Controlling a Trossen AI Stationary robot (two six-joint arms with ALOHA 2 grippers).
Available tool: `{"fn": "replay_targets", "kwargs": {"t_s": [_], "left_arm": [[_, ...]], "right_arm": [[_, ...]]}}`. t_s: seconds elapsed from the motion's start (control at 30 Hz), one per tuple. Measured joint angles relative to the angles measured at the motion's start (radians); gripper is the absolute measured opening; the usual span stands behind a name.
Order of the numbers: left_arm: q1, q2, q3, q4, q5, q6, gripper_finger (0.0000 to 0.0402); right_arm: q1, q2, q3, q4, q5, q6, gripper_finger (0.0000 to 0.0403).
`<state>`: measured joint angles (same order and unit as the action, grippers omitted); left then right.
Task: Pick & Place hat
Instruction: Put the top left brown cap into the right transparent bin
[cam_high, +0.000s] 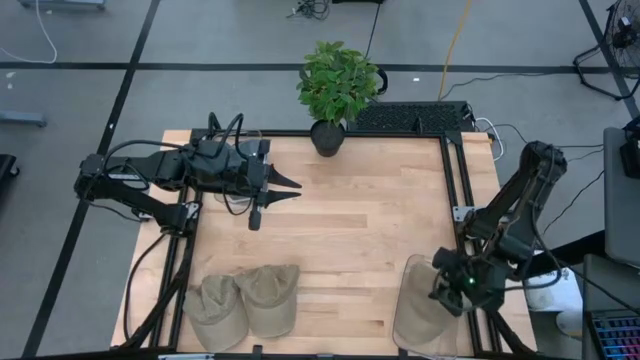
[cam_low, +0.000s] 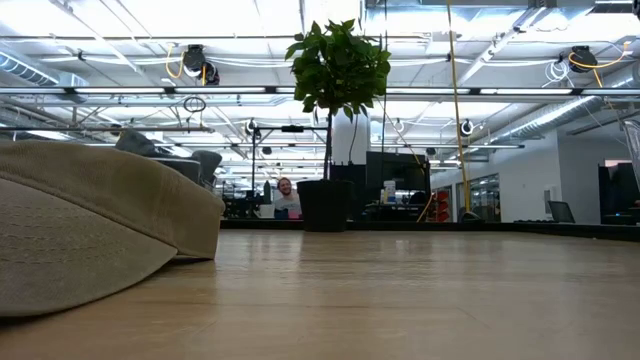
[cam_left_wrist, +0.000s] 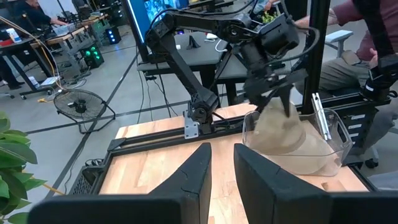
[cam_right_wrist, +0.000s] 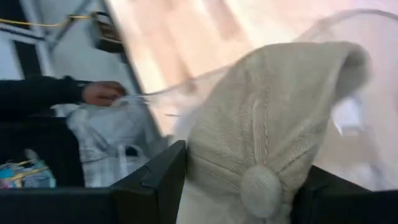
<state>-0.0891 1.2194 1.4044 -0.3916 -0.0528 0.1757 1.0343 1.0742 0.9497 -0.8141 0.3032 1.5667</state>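
A beige knit-looking hat (cam_right_wrist: 273, 118) sits between my right gripper's (cam_right_wrist: 249, 186) fingers, over a clear plastic bin (cam_high: 420, 310) at the table's near right corner. The left wrist view shows this hat (cam_left_wrist: 280, 134) below the right gripper (cam_left_wrist: 273, 93), its lower part inside the bin (cam_left_wrist: 333, 134). Two more tan hats (cam_high: 245, 300) lie on their brims at the near left edge; one fills the low view's left side (cam_low: 90, 230). My left gripper (cam_high: 290, 187) hovers open near the far left, touching nothing. My right gripper is part open at the hat's crown (cam_right_wrist: 249, 143), right by the top button (cam_right_wrist: 261, 190), with the crown between the two fingers (cam_right_wrist: 158, 180). It comes from above, pointing down. The hat is below the fingers with its lower part (cam_left_wrist: 292, 155) inside the bin; whether it rests on the bottom, I cannot tell.
A potted plant (cam_high: 335, 85) stands at the table's far edge, middle. A black frame rail (cam_high: 455, 190) runs along the table's sides. Bare wood (cam_high: 360, 230) lies in the table's middle. Beyond the near edge are a person's hand (cam_right_wrist: 102, 93) and bags (cam_right_wrist: 112, 140).
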Motion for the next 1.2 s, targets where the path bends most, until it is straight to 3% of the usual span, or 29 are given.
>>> {"fn": "replay_targets", "kwargs": {"t_s": [0.2,0.4,0.87,1.0,1.1,1.2], "left_arm": [[0.000,0.000,0.000,0.000,0.000,0.000,0.0077],[0.000,0.000,0.000,0.000,0.000,0.000,0.0077],[0.000,0.000,0.000,0.000,0.000,0.000,0.0077],[0.000,0.000,0.000,0.000,0.000,0.000,0.0077],[0.000,0.000,0.000,0.000,0.000,0.000,0.0077],[0.000,0.000,0.000,0.000,0.000,0.000,0.0077]], "right_arm": [[-0.071,-0.058,0.000,-0.161,-0.096,0.045,0.0180],[-0.107,-0.107,0.000,-0.178,-0.078,-0.045,0.0180],[-0.108,-0.254,0.000,-0.330,-0.066,0.016,0.0180],[-0.102,-0.271,0.000,-0.318,-0.003,-0.024,0.0177],[-0.090,-0.246,0.000,-0.281,0.035,-0.110,0.0148],[-0.081,-0.212,0.000,-0.166,0.043,-0.206,0.0084]]}}
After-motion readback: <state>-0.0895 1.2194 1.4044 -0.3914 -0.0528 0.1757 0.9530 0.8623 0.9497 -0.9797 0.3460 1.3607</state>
